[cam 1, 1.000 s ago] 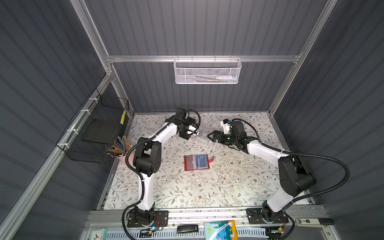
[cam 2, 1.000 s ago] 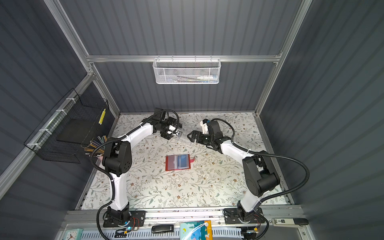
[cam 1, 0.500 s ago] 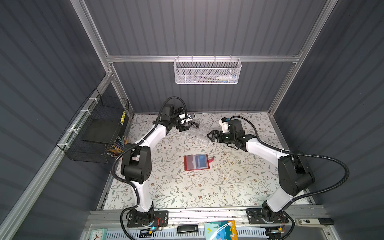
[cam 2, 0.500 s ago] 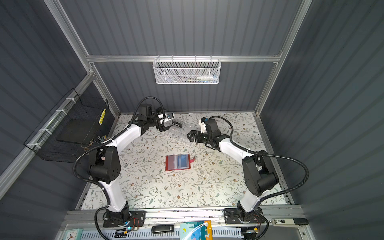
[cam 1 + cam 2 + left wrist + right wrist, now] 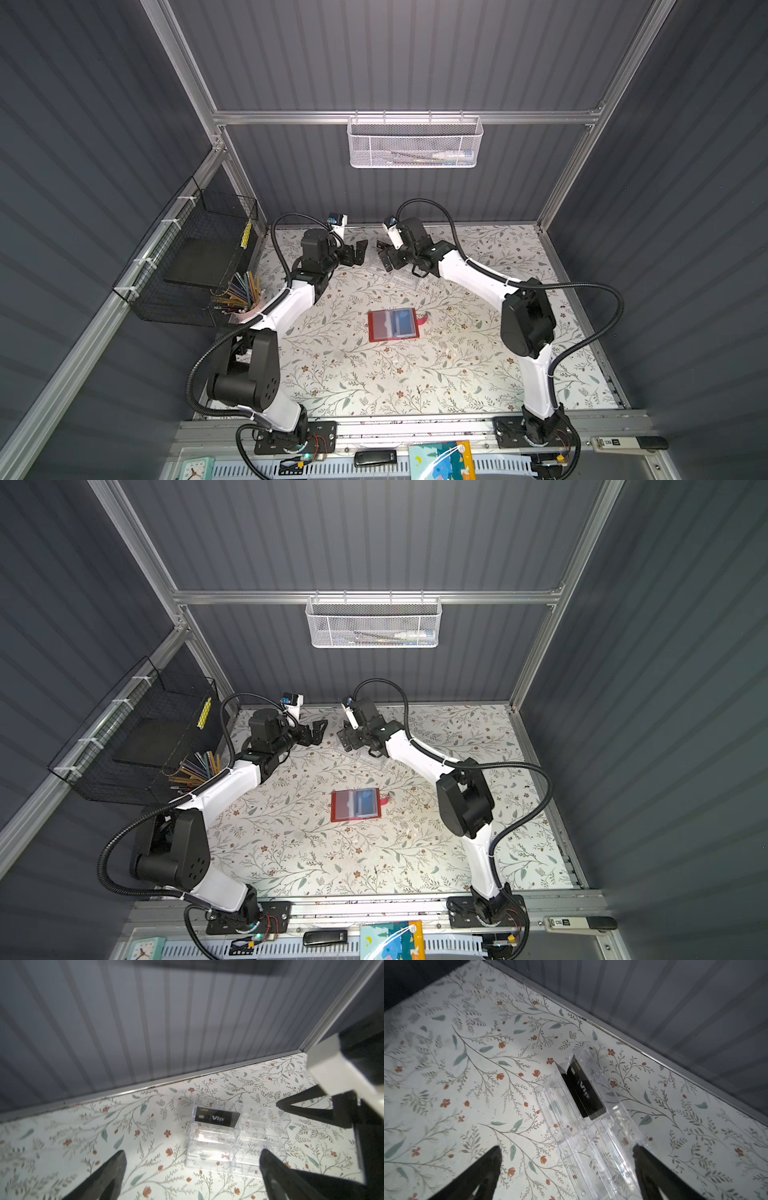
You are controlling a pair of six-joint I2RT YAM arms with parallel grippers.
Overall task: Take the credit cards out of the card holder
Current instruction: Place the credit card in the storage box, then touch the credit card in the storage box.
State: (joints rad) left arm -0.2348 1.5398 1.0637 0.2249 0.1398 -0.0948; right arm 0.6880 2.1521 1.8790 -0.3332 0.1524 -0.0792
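Observation:
The red card holder (image 5: 376, 328) (image 5: 338, 808) lies open and flat at the table's middle, strap tab to its right. A bluish credit card (image 5: 405, 322) (image 5: 368, 802) sits in its right sleeve. A black "Vip" credit card (image 5: 217, 1119) (image 5: 583, 1088) stands in the rear slot of a clear acrylic organizer (image 5: 218, 1147) (image 5: 591, 1147) near the back wall. My left gripper (image 5: 359, 251) (image 5: 192, 1153) hovers open and empty just left of the organizer. My right gripper (image 5: 384, 253) (image 5: 566, 1148) is open and empty above the organizer, facing the left one.
A black wire basket (image 5: 199, 257) hangs on the left wall above a cup of coloured pencils (image 5: 241, 291). A white mesh basket (image 5: 413, 143) hangs on the rear wall. A clock (image 5: 193, 469), a black stick (image 5: 374, 457) and a colourful booklet (image 5: 444, 461) lie on the front rail.
Both grippers have drawn back toward the rear wall. The left arm swung away leftward from the organizer and the right gripper shifted left. Both stayed open; the card holder has not moved.

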